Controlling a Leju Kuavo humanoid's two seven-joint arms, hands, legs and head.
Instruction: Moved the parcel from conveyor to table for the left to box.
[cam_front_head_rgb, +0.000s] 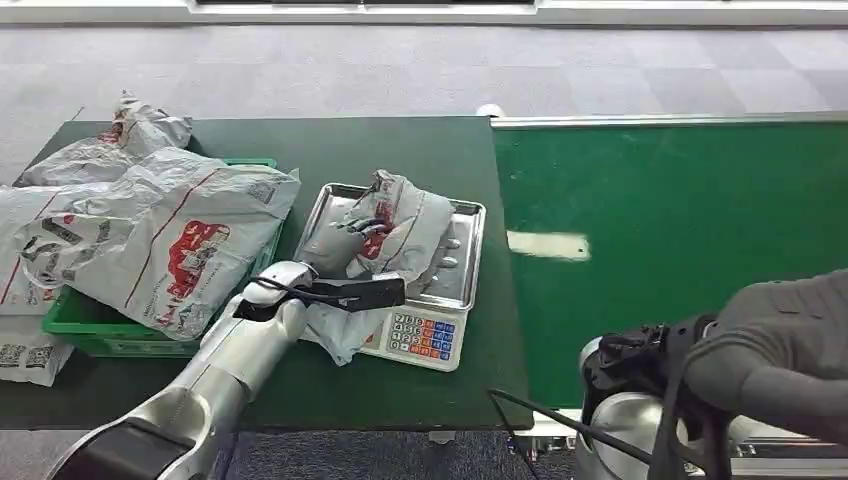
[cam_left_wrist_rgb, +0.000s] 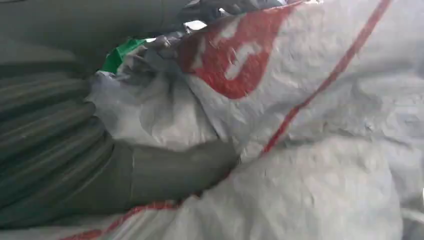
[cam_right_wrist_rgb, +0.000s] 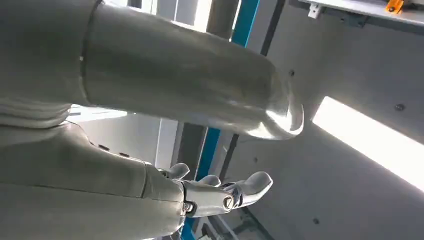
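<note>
Item: grey parcel (cam_front_head_rgb: 405, 232) on the scale (cam_front_head_rgb: 420, 300) tray, right of the green box (cam_front_head_rgb: 100, 325) on the bench (cam_front_head_rgb: 400, 150); my left hand (cam_front_head_rgb: 335, 245) grasps it, right hand (cam_right_wrist_rgb: 220, 192) released, empty; advice: lift clear of the tray rim before carrying boxward.

Left hand (cam_left_wrist_rgb: 165, 172) on parcel (cam_left_wrist_rgb: 310, 100) — gripped

The parcel (cam_front_head_rgb: 400, 225) hides the left hand's (cam_front_head_rgb: 340, 243) fingertips and much of the scale's tray (cam_front_head_rgb: 462, 262).
</note>
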